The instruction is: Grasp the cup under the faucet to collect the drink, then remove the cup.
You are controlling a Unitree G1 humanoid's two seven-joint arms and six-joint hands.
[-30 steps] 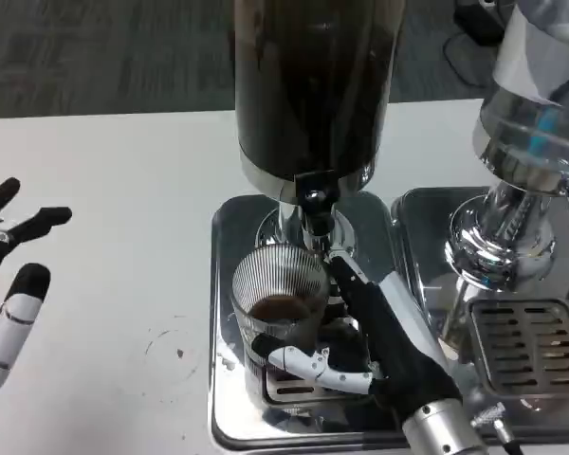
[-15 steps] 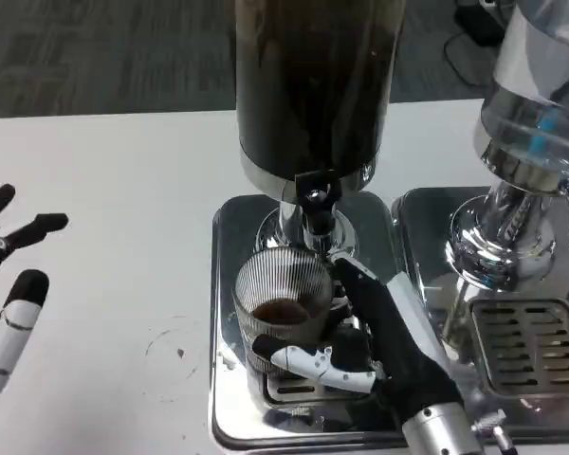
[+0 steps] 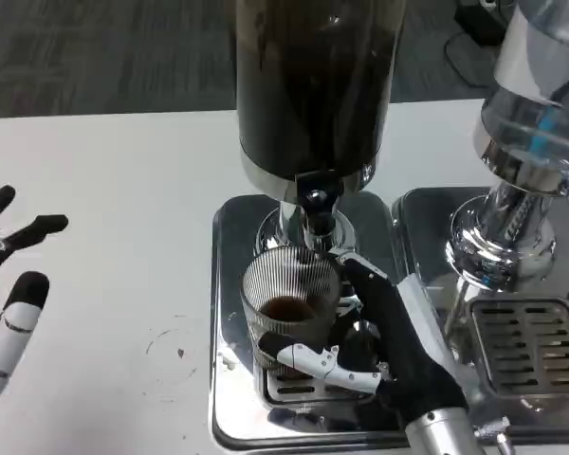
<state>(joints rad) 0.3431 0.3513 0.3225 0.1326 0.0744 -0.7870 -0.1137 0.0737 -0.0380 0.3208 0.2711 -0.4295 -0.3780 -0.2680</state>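
The ribbed cup, w/ a little dark drink inside, is gripped by the right hand on the steel drip tray, just under the faucet. The left hand is held released, fingers spread, near the tabletop left edge, w/ bare room between it and the tray.

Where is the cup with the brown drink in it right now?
In the head view, the cup sits low in the middle, on the silver drip tray right under the dark dispenser's faucet. The right hand holds it from the right.
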